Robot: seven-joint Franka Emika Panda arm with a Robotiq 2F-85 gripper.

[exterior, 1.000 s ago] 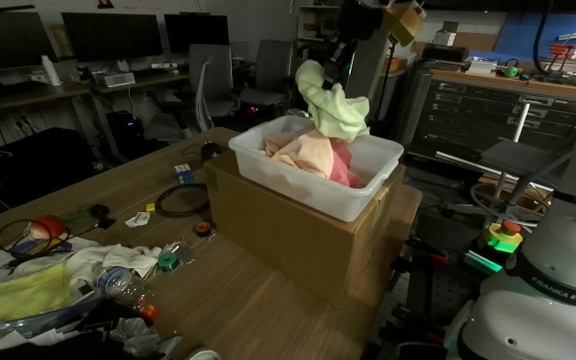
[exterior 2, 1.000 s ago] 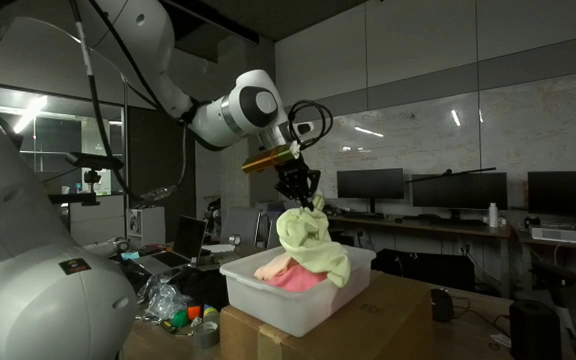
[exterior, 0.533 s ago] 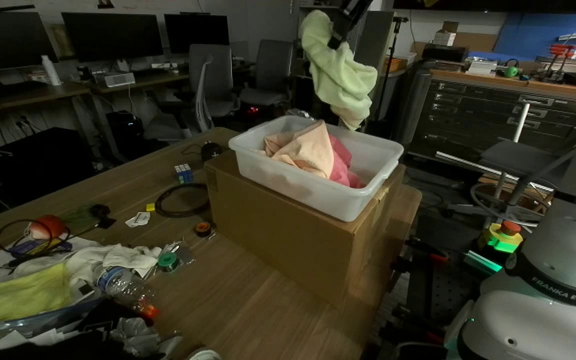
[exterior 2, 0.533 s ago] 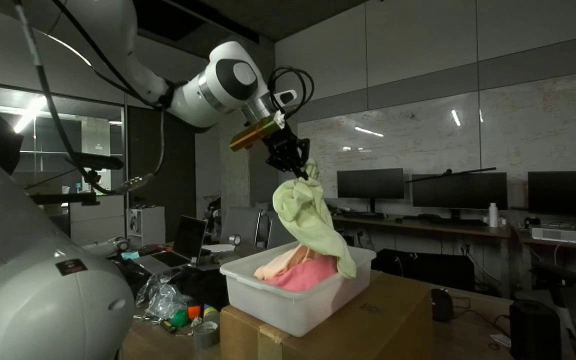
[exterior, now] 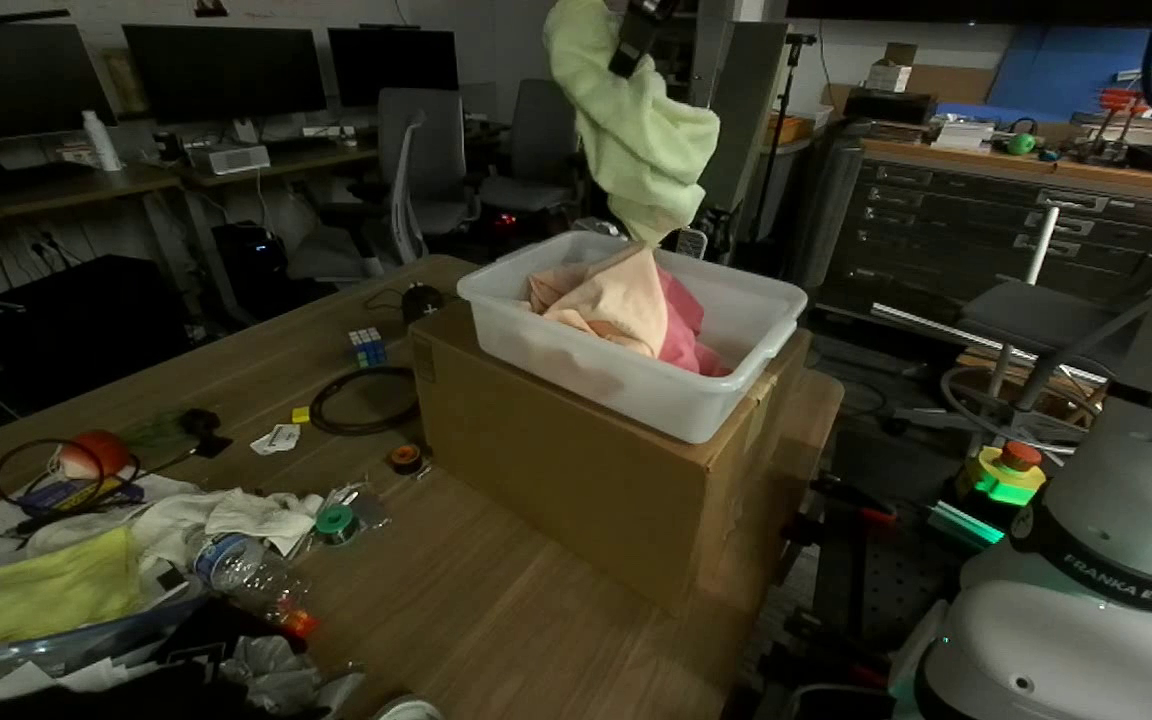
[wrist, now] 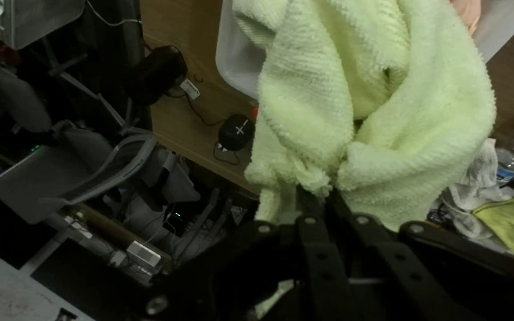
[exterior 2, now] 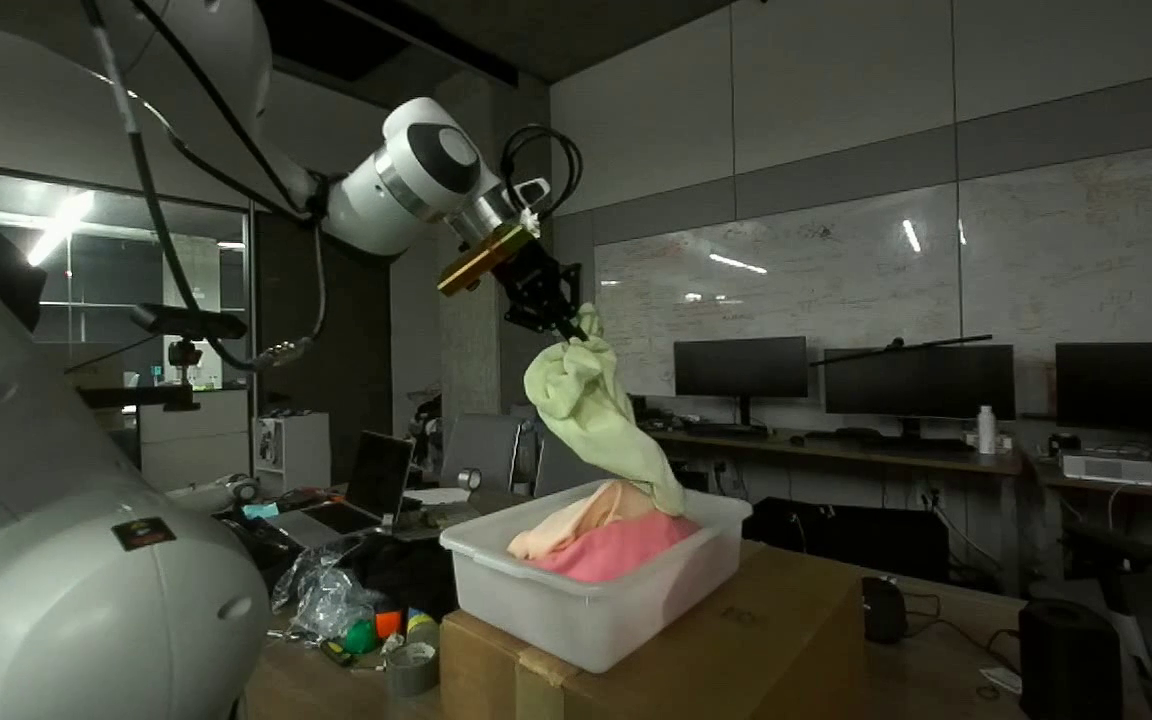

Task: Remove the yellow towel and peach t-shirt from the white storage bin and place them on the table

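My gripper (exterior: 631, 60) is shut on the pale yellow towel (exterior: 646, 150) and holds it bunched above the bin; this also shows in the wrist view, where the fingertips (wrist: 321, 196) pinch a fold of the towel (wrist: 373, 107). The towel's lower end hangs close over the cloth in the bin; I cannot tell if they touch. The peach t-shirt (exterior: 616, 300) lies crumpled in the white storage bin (exterior: 586, 370), with a pink cloth (exterior: 681, 325) against it. Both also show in an exterior view, peach (exterior 2: 568, 528) and pink (exterior 2: 621, 550). In the wrist view the towel hides most of the bin (wrist: 238, 67).
The bin stands on a cardboard box (exterior: 556, 480) on the wooden table (exterior: 496, 610). Clutter lies on the table: another yellow cloth (exterior: 46, 590), a plastic bottle (exterior: 246, 570), a coiled cable (exterior: 361, 400) and a puzzle cube (exterior: 368, 347). A round black speaker (wrist: 236, 132) shows in the wrist view.
The gripper has risen with the towel, lifting it off the peach and pink cloths, then shifted left in both exterior views. The bin and its other contents stay in place.
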